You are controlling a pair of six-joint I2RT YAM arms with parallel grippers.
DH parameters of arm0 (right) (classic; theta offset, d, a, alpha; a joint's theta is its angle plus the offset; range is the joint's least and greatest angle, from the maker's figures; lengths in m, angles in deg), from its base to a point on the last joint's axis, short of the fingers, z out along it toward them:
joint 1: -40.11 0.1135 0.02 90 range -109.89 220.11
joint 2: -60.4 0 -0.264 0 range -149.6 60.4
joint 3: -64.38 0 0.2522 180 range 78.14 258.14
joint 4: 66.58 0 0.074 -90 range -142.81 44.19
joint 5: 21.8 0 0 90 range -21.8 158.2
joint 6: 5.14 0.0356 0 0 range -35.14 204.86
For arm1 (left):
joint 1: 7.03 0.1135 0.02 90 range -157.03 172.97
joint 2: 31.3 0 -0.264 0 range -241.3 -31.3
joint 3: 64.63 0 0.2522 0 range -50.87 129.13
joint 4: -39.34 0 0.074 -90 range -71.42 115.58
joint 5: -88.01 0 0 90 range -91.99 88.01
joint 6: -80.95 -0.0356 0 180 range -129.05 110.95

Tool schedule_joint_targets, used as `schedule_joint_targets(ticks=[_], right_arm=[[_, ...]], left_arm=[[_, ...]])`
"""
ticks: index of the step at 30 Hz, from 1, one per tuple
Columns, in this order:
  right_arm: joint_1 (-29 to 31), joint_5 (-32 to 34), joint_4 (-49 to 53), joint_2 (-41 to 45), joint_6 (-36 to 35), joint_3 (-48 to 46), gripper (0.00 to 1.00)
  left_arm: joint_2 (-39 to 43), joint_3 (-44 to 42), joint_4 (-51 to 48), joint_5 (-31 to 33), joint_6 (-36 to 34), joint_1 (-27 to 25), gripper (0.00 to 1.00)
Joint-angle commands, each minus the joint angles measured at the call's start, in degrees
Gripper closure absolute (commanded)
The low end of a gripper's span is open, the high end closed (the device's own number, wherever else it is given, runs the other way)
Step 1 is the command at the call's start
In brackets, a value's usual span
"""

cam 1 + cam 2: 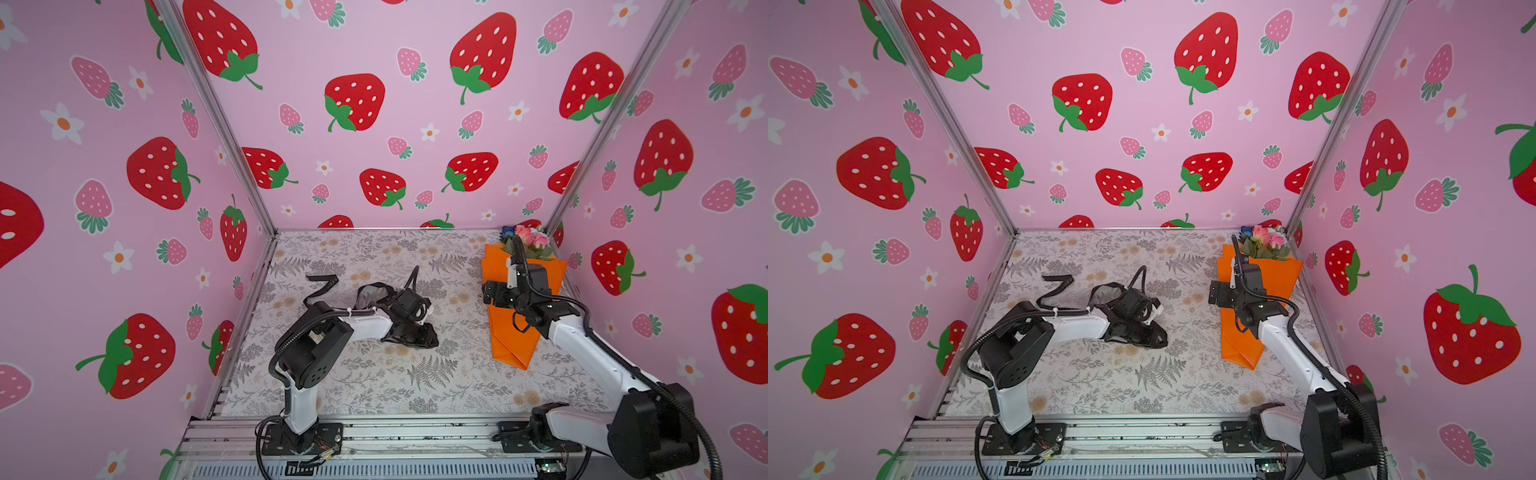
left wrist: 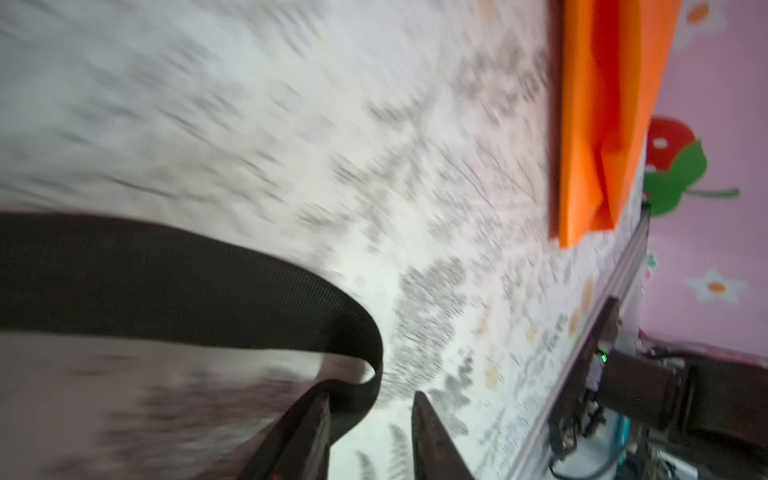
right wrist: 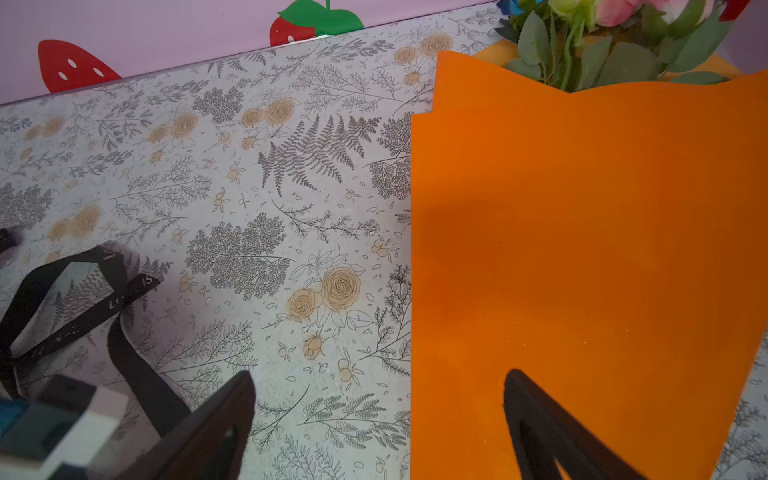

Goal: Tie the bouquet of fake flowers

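The bouquet of fake flowers lies at the back right in both top views, its pink blooms [image 1: 530,241] [image 1: 1266,243] and green leaves [image 3: 615,37] poking out of an orange paper cone [image 1: 505,336] [image 1: 1241,345] [image 3: 582,228] [image 2: 598,124]. My right gripper [image 1: 494,293] [image 1: 1219,295] [image 3: 380,374] is open over the cone's left edge, one finger above the paper and one above the table. A black ribbon [image 1: 322,282] [image 1: 1059,284] [image 3: 83,316] with pale lettering zigzags at centre left. My left gripper [image 1: 415,336] [image 1: 1146,338] [image 2: 371,395] is low on the table. The ribbon [image 2: 187,282] curls against one finger, with a gap to the other.
Pink strawberry-print walls close in the back and both sides. The table wears a grey floral cover [image 1: 374,386]. Aluminium rails [image 1: 374,432] with both arm bases run along the front edge. The cone sits close to the right wall.
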Motion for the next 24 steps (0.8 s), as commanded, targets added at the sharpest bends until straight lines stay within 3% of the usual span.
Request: schedule_joint_targets(ticks=[1, 3, 5, 9, 12, 13, 14, 17, 21, 24], right_arm=[[1.87, 0.52, 0.27, -1.17, -1.62, 1.41, 0.05], [3.19, 1.24, 0.33, -1.91, -1.94, 1.59, 0.05], [4.70, 2.30, 0.66, -2.94, -1.99, 2.14, 0.05], [8.56, 4.98, 0.72, -5.64, -2.46, 4.20, 0.05], [13.02, 7.02, 0.23, -8.87, -3.59, 6.81, 0.05], [14.57, 7.91, 0.18, -10.49, -4.10, 8.09, 0.06], [16.06, 8.68, 0.23, -12.32, -4.62, 9.37, 0.07], [20.53, 9.96, 0.51, -18.82, -6.74, 14.55, 0.11], [26.95, 12.61, 1.80, -28.05, -10.06, 23.02, 0.14], [30.97, 12.06, 2.58, -35.06, -10.81, 29.76, 0.20]], left_arm=[[4.81, -1.71, -3.51, -2.08, 0.71, -0.40, 0.58], [9.12, -2.95, -5.73, 0.21, 0.55, 0.12, 0.51], [14.19, -3.62, -9.13, 3.64, 0.09, 1.27, 0.38], [24.36, -5.20, -13.69, 11.50, 0.82, 5.66, 0.32], [31.59, -7.11, -15.98, 20.45, 2.56, 12.04, 0.24], [33.51, -7.75, -16.73, 24.08, 3.28, 14.78, 0.07], [34.73, -7.87, -17.69, 26.64, 3.39, 17.68, 0.00], [35.20, -7.17, -19.72, 34.18, 3.12, 26.10, 0.01], [29.54, -3.77, -20.26, 33.26, 1.44, 35.62, 0.03], [22.38, 0.57, -19.85, 29.17, 0.98, 40.93, 0.09]])
